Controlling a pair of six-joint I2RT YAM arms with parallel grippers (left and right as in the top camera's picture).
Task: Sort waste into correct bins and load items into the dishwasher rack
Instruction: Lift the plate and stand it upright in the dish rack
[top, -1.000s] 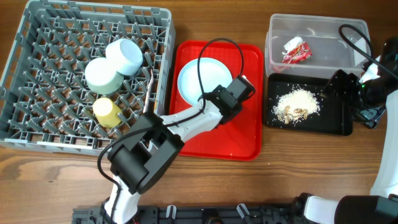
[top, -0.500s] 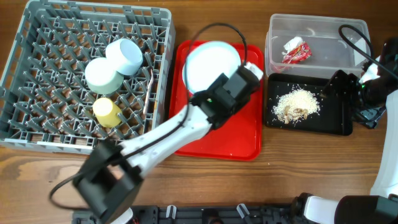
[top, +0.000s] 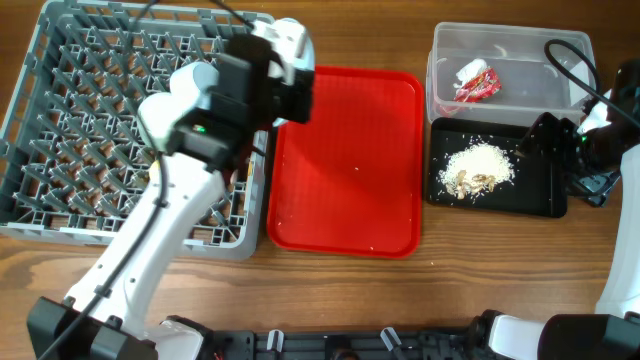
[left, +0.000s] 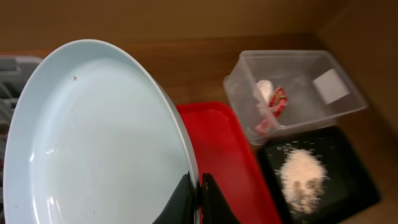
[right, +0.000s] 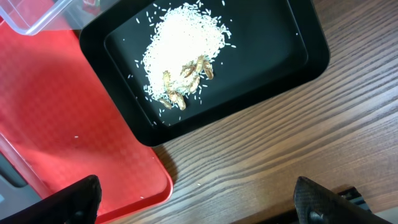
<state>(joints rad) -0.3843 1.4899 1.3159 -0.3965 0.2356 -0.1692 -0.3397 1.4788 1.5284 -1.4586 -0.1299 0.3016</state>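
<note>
The pale, glossy round plate (left: 93, 137) has left the red tray (top: 345, 160), whose smooth floor now shows only specks. The plate has moved to the upper left of the overhead view, by the right rim of the grey pegged rack (top: 80, 130). The left gripper (left: 194, 199) is clamped on the plate's lower rim. The right gripper (right: 196, 205) has not moved. Its fingers are spread wide above the black tray (right: 298, 56) of crumbs (right: 183, 56), with open wood-grain table (right: 280, 143) at lower right.

We see a wooden table (top: 480, 270) carrying a grey dishwasher rack (top: 70, 120) at left, a red tray (top: 345, 180) just beside it, and a clear tub (top: 530, 85) beside a black tray (top: 535, 185) at right.
</note>
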